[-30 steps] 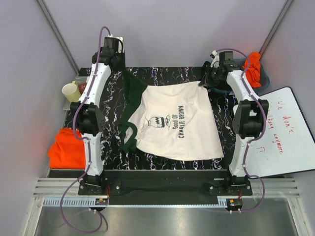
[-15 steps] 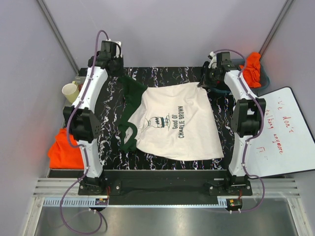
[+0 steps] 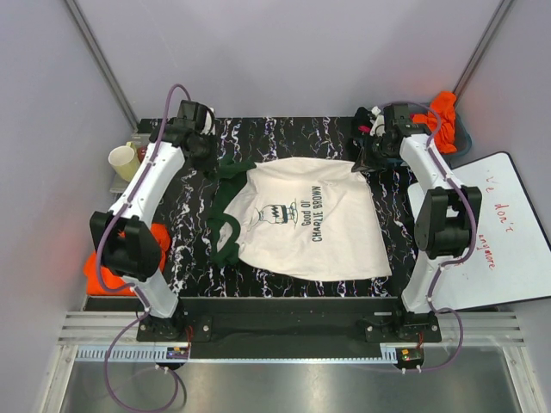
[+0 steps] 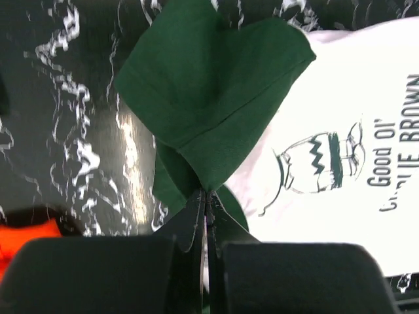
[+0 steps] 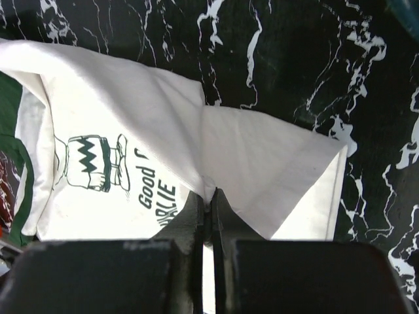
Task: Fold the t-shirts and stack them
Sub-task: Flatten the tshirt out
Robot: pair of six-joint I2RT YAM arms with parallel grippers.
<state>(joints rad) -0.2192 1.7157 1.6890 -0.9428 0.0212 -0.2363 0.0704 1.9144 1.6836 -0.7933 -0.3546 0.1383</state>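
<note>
Black marbled table [image 3: 284, 129] carries cream t-shirt [image 3: 306, 219], print up, centre. Left pincer [image 4: 205, 196] clamped on its green sleeve [image 4: 209, 111] at far-left; right pincer [image 5: 213, 196] clamped on shirt's far-right corner. Cloth raised at both pts, rest lying flat btwn arms.

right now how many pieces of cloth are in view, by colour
cream shirt with green sleeves: 1
orange cloth: 2 (orange heap at the left edge, orange heap at the far right corner; too bunched to confirm they are shirts)
black cloth: 1 (in the bin at the far right)
red cloth: 1 (in the same bin)
total: at least 5
</note>
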